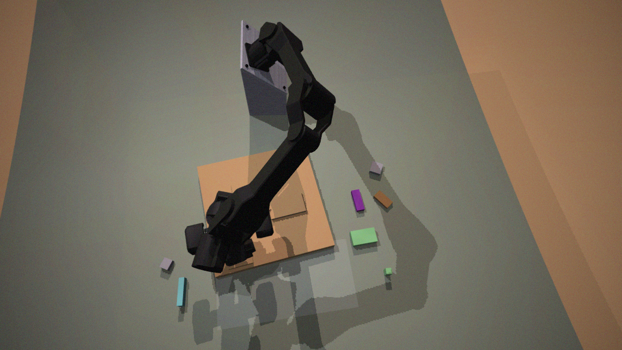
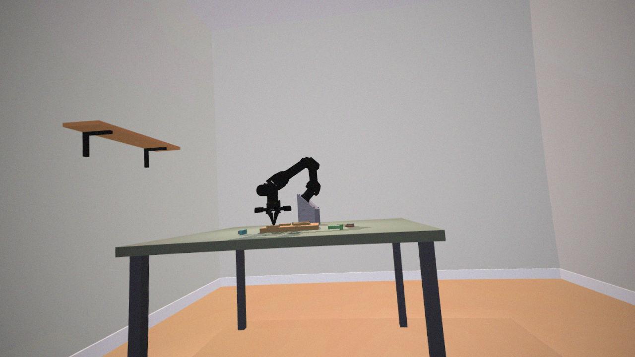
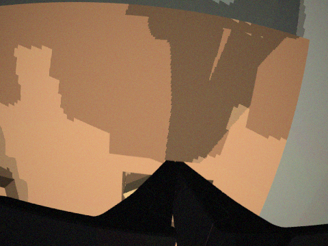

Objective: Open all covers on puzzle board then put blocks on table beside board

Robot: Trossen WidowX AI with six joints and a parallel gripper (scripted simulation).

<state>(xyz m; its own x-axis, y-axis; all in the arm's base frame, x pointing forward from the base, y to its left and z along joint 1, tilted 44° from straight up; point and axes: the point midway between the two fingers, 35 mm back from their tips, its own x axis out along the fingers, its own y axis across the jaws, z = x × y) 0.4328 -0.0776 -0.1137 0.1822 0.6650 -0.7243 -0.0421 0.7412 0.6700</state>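
The tan puzzle board (image 1: 208, 174) (image 2: 310, 227) (image 3: 273, 171) lies on the table. My gripper (image 2: 274, 223) (image 3: 175, 162) is shut and empty, its tips low over the board's front left part; the arm hides them in the top view. In the wrist view a dark well (image 3: 134, 179) shows just behind the tips, with a pale yellow block (image 3: 129, 193) partly visible inside. A small cover (image 1: 247, 261) shows its edge near the board's front left corner. A larger raised cover (image 1: 290, 203) lies right of the middle. The arm hides other parts of the board.
Right of the board lie a purple block (image 1: 357, 200), a brown block (image 1: 382, 199), a green block (image 1: 364, 236) (image 2: 335, 227), a small green cube (image 1: 388, 271) and a grey cube (image 1: 376, 167). Left are another grey cube (image 1: 166, 263) and a cyan block (image 1: 181, 291) (image 2: 242, 231).
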